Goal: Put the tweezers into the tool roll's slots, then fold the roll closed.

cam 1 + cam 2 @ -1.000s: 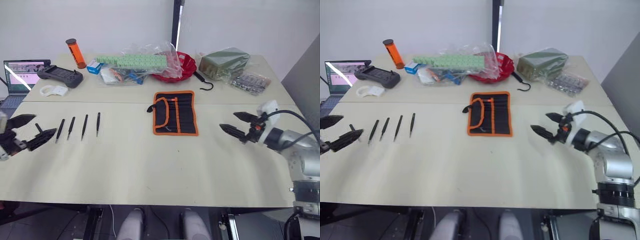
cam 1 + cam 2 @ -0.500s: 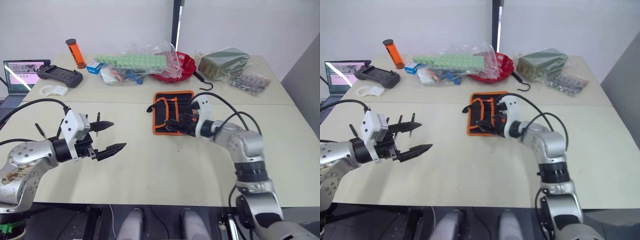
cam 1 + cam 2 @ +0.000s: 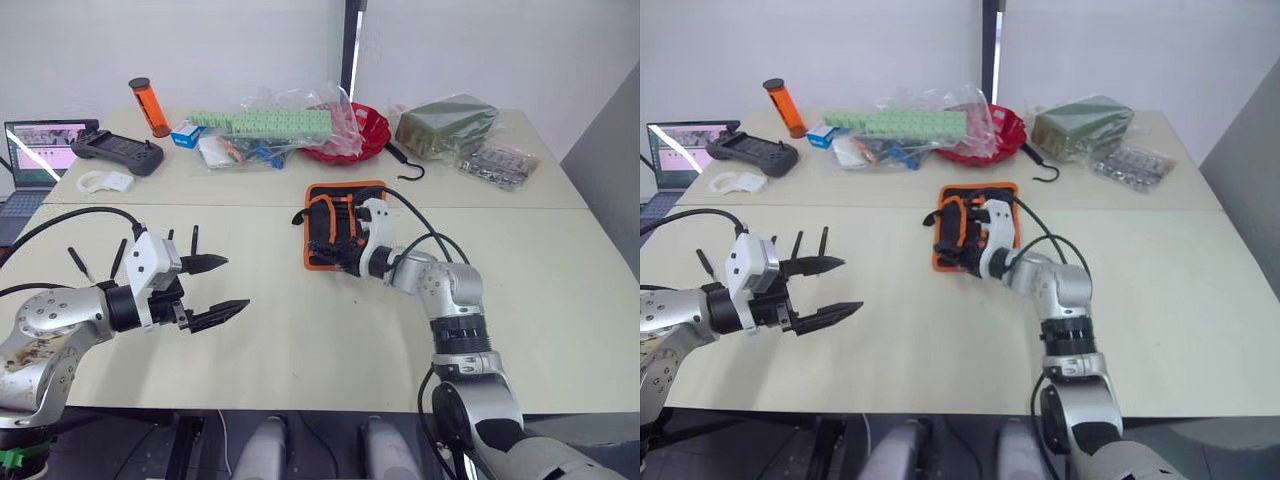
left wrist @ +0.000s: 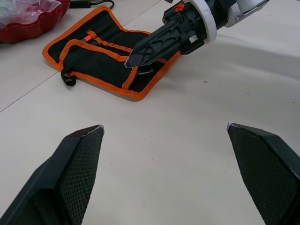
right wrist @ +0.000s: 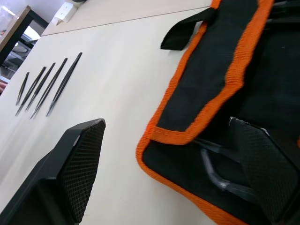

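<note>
Early in the task, by the look of it; no tweezers slotted as far as can be seen, roll unfolded. Tool roll [image 3: 343, 226] lying open near the middle of the surface [image 3: 320, 330], orange trim showing, short black strap [image 5: 183, 33] trailing off its left edge; slots [image 4: 104, 41] across the inner face, contents too dark to tell, though a thin metal loop or clip seems to lie on the near fabric. Tweezers [image 5: 47, 85] in a neat row on the surface well to the left of the roll, five clearly seen side by side in the right wrist view, partly hidden behind the left arm in the head views.

Right gripper [image 3: 958, 245] reaching across low over the roll's near left corner, jaws spread wide, one finger [image 5: 70, 164] over bare surface and the other above the fabric; nothing pinched. Left gripper [image 3: 215, 290] held above the surface, just beside the tweezers row and pointing toward the roll, jaws likewise spread and empty; forearm level, wrist straight.

Likely step in hand: steadying or flattening the roll with the right while the left readies for a pick. Next move calls for turning the left jaws back down to one tweezer, a fine pinch on a thin flat piece, then threading it point-first into a narrow pocket; risk of the roll sliding unless pinned.
</note>
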You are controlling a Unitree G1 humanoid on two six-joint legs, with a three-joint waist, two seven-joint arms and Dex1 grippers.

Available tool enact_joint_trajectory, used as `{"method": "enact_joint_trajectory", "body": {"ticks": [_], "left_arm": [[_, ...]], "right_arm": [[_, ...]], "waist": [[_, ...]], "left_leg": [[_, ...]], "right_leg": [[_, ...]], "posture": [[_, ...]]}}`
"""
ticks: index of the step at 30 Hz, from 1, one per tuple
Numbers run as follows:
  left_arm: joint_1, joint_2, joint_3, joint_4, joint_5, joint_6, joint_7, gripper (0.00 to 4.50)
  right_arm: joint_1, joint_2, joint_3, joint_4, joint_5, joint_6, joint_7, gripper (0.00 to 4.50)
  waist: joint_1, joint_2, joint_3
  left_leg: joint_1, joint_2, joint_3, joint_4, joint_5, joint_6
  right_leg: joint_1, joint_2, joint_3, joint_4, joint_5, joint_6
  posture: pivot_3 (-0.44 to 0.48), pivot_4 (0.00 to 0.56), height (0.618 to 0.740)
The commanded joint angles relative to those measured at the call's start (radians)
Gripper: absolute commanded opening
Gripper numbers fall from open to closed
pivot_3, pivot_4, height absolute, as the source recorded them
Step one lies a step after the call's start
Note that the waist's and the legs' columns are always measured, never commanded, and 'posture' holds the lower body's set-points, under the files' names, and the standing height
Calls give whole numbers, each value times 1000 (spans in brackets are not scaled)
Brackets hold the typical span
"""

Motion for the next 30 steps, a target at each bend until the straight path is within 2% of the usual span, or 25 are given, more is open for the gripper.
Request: {"method": "enact_joint_trajectory", "body": {"ticks": [1,2,4,15,16,20,26,30], "left_arm": [[4,2,23,11,11,-28,-5,4478],[14,5,23,19,21,-38,-9,4478],[21,3,26,23,24,-41,-8,4500],[15,-15,37,43,32,-71,12,4500],[15,-16,37,44,34,-74,13,4500],[35,-4,46,54,43,-86,-8,4500],[39,2,54,84,57,-110,-21,4500],[24,-5,40,89,62,-112,-22,4500]], "right_arm": [[-24,15,-29,25,-1,-61,-22,4500],[-28,19,-34,42,-4,-76,-27,4500],[-41,28,-45,80,-7,-106,-37,3953],[-78,56,-61,180,-1,-173,-28,200],[-78,55,-59,181,-2,-174,-24,23],[-86,22,-22,183,-26,-182,19,23],[-100,-114,136,107,-65,-157,221,23],[-99,-189,203,9,-39,-68,323,23]], "waist": [[1,0,0],[1,0,0],[-1,0,0],[-4,0,0],[-4,0,0],[-5,0,0],[-4,0,0],[-9,0,0]], "left_leg": [[0,0,0,0,0,0],[0,0,0,0,0,0],[1,0,0,0,0,0],[1,0,0,0,0,0],[1,0,0,0,0,0],[1,0,0,0,0,0],[0,0,0,0,0,0],[0,0,0,-1,0,0]], "right_leg": [[0,0,0,0,0,0],[0,0,0,0,0,0],[0,0,0,0,0,0],[0,0,0,0,0,0],[0,0,0,0,0,0],[0,0,0,0,0,0],[0,0,0,0,0,0],[0,0,0,0,0,0]], "posture": [[0,150,740],[0,150,740],[0,150,740],[0,150,740],[0,150,740],[0,150,740],[0,150,740],[0,150,740]]}}
